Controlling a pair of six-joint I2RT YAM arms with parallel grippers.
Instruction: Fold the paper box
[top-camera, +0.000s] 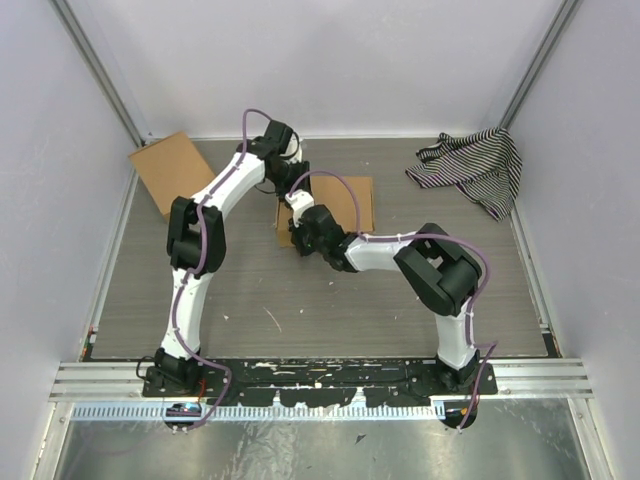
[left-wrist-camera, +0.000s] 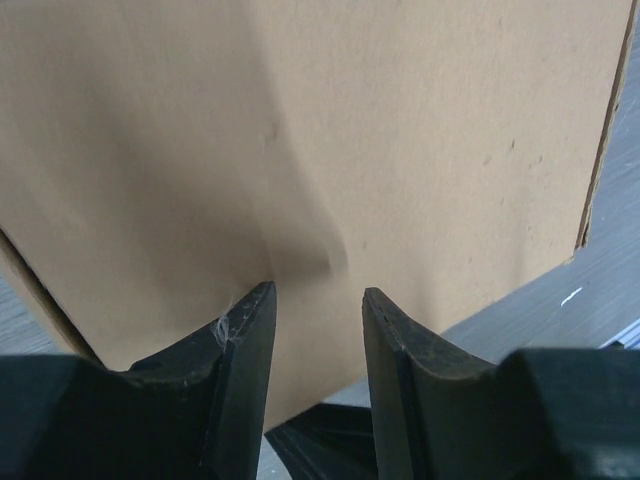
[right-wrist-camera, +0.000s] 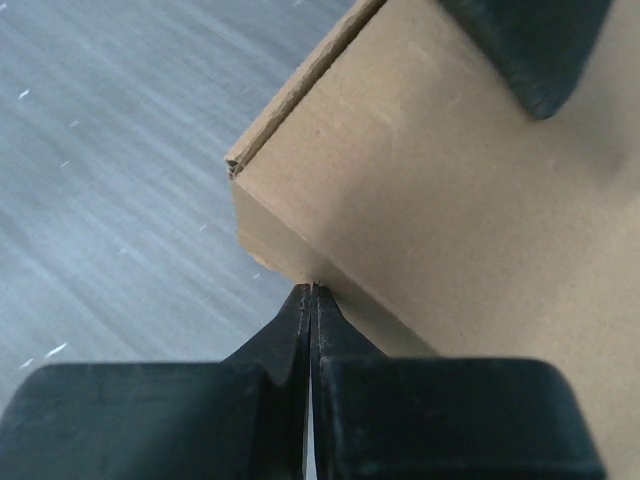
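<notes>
Down at the bottom of the top view, both bases sat bolted at the near edge of the surface (top-camera: 250, 300). The right arm (top-camera: 435, 270) rose from its base, bent hard at the elbow and ran low toward the left of the frame, wrist level with the surface. The right hand (right-wrist-camera: 312, 290) had its fingers pressed flat together with nothing between them, tips right at the lower edge of the paper box (top-camera: 355, 205), just beside a corner where the panel edge showed its layered thickness.

The left arm (top-camera: 200, 235) stood taller on the left of the frame, folded at the elbow, then stretched up and right across the frame before its wrist dipped over the box's far left corner. The left hand (left-wrist-camera: 318, 300) had its fingers apart, a clear gap between them, with a broad brown panel filling the view just beyond the tips. Whether they touched it, I could not tell. A soft dent showed in the panel just above the gap.

The box lay at the centre of the frame, between the two hands. Farther back, a smaller cardboard rectangle (top-camera: 170, 172) lay at upper left, and a striped cloth (top-camera: 475, 165) lay crumpled at upper right, both well apart from the box.
</notes>
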